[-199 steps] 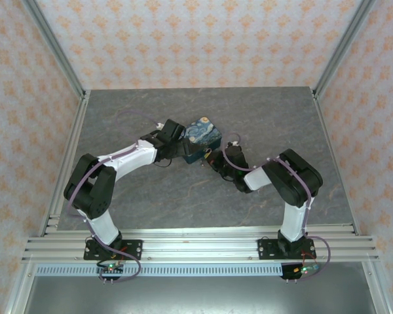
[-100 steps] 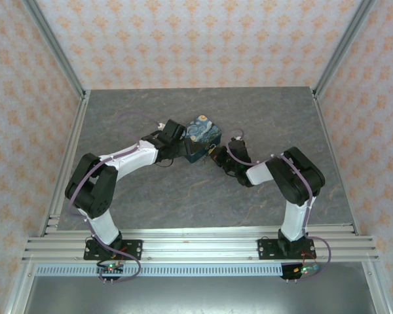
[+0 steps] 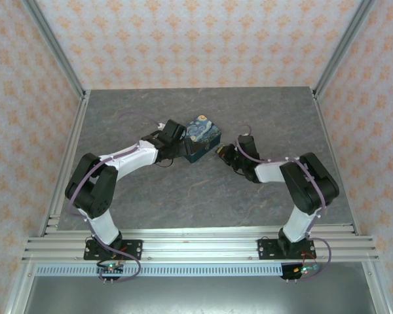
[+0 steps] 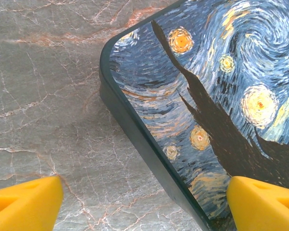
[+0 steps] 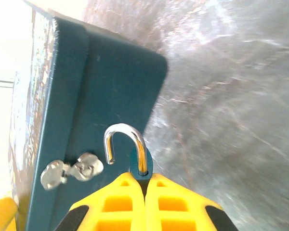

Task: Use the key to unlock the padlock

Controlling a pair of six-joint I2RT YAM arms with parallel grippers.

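Marble table (image 3: 150, 196), right pincer (image 5: 144, 179) clamping padlock (image 5: 141, 166) (wrist view: shackle open)

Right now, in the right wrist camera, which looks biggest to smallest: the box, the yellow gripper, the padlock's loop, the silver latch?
1. Box, the largest.
2. Right gripper, though being so near the camera enlarges it.
3. Padlock shackle and silver latch look alike, so I won't rank them.
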